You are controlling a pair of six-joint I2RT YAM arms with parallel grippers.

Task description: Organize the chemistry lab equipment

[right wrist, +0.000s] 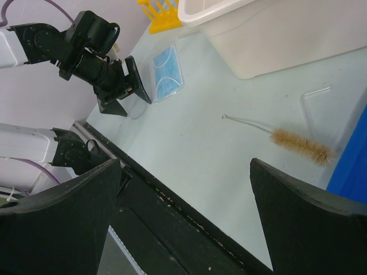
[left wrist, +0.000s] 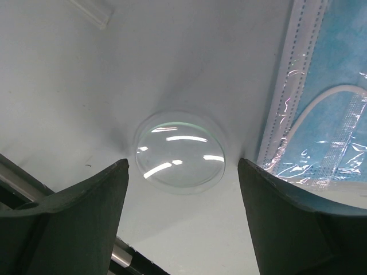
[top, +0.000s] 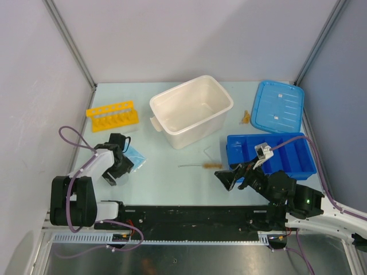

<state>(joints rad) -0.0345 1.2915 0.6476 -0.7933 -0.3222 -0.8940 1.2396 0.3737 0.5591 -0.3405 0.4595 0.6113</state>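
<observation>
My left gripper (top: 114,172) (left wrist: 182,165) hangs open over the table. A clear round glass dish (left wrist: 179,152) lies flat just ahead of its tips, touched by neither. The pale blue square piece (top: 135,156) (left wrist: 338,109) in its clear wrapper lies just right of that gripper. A short clear tube (left wrist: 93,11) lies farther off. The wire brush (top: 202,166) (right wrist: 303,145) with tan bristles lies mid-table. My right gripper (top: 232,175) (right wrist: 184,166) is open and empty near the front rail, short of the brush. The yellow tube rack (top: 112,116) stands back left. A tiny amber piece (top: 245,118) lies beside the blue lid.
The big white tub (top: 192,112) stands open at the back centre. A blue lid (top: 279,107) lies back right. The blue divided tray (top: 269,156) sits behind my right gripper. A clear bent tube (top: 210,152) lies beside it. The black front rail (right wrist: 189,223) runs along the table's front edge.
</observation>
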